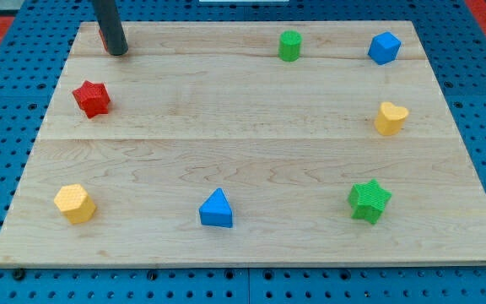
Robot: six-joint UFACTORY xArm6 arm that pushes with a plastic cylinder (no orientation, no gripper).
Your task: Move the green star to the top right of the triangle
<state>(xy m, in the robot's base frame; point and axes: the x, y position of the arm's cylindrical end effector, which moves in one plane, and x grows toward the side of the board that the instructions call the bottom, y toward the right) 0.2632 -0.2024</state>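
Note:
The green star (369, 201) lies near the board's lower right. The blue triangle (216, 209) lies at the bottom centre, well to the left of the star. My tip (117, 51) rests at the board's top left, far from both. A red block (102, 36) is mostly hidden behind the rod; its shape cannot be made out.
A red star (91, 98) lies at the left, below my tip. A yellow hexagon (74, 203) sits at the bottom left. A green cylinder (289, 46) and a blue cube (384, 48) sit along the top. A yellow heart (390, 118) lies at the right.

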